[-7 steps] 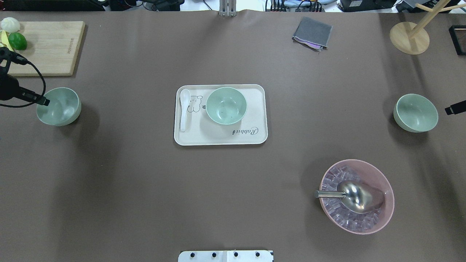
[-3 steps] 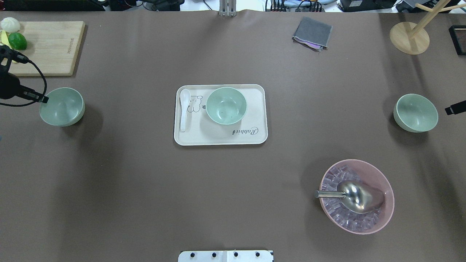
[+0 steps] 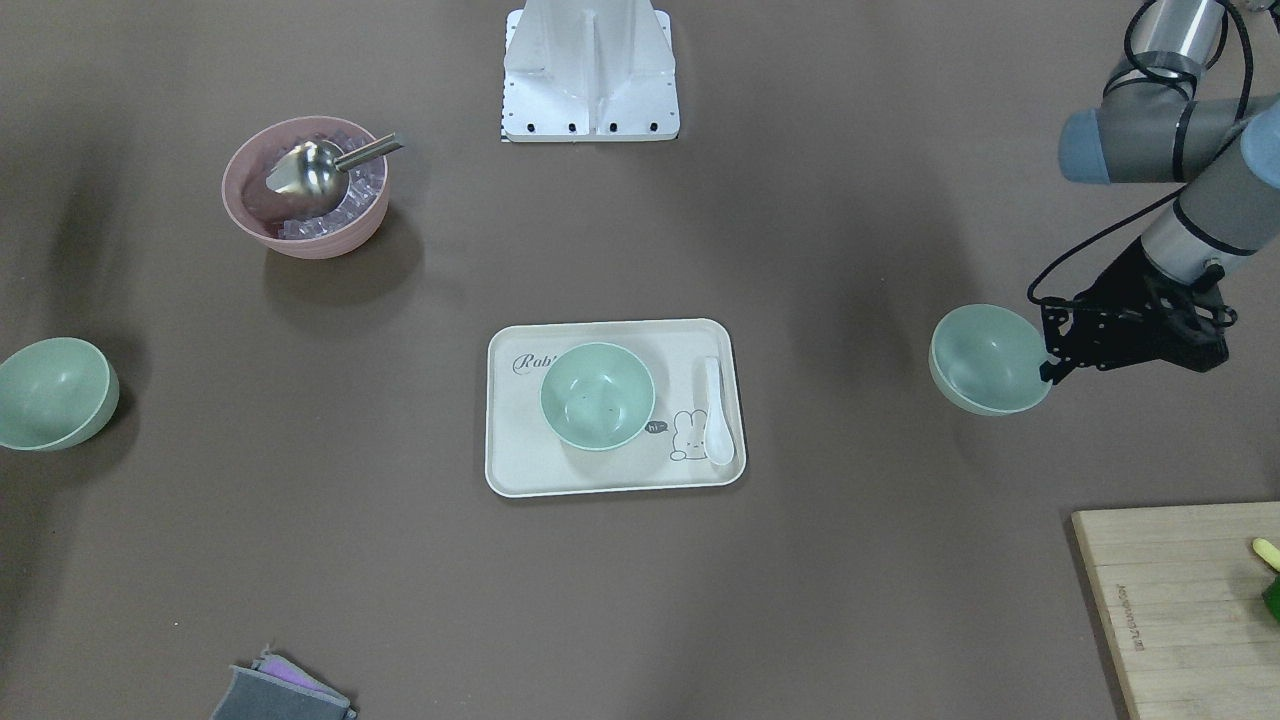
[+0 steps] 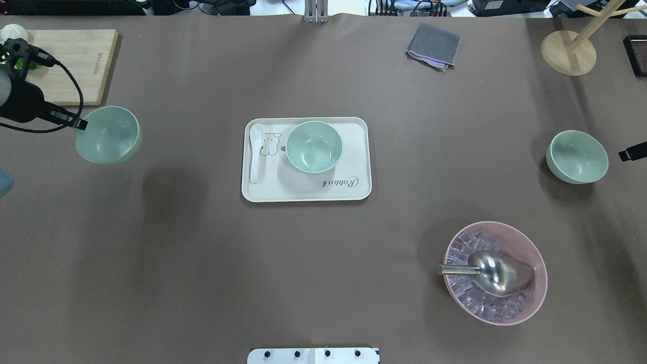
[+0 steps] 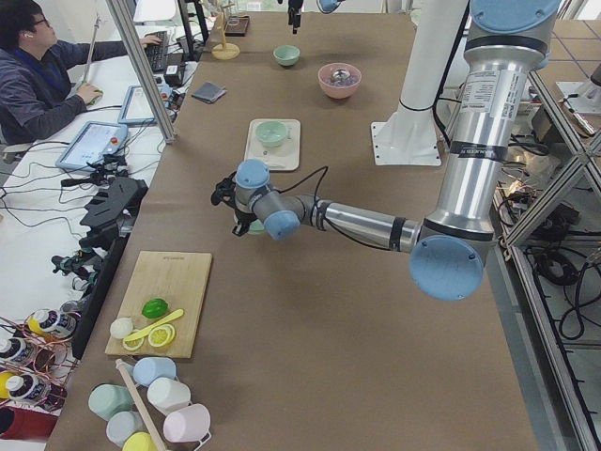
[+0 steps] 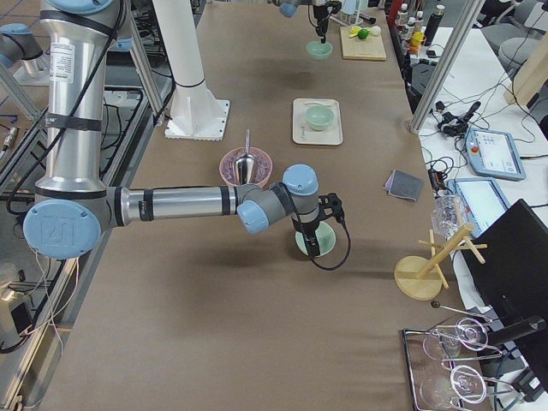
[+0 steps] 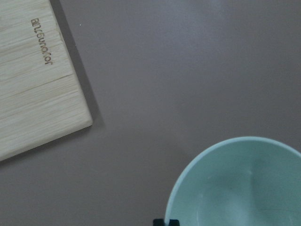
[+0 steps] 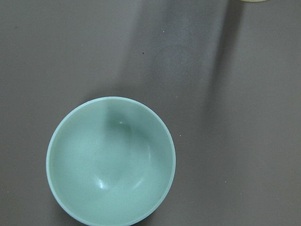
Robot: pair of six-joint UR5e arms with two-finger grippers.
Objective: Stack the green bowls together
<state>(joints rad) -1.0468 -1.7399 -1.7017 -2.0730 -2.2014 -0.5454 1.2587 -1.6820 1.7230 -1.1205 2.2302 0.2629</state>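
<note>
Your left gripper [image 4: 81, 124] pinches the rim of the lifted left bowl [image 4: 108, 135]; next, carry it over the centre bowl [image 4: 314, 146].

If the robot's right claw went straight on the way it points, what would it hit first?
Probably the green bowl beneath it. The right gripper points down at the table, and its wrist camera looks into that bowl. Whether it would meet the rim or the inside is hard to judge.
</note>
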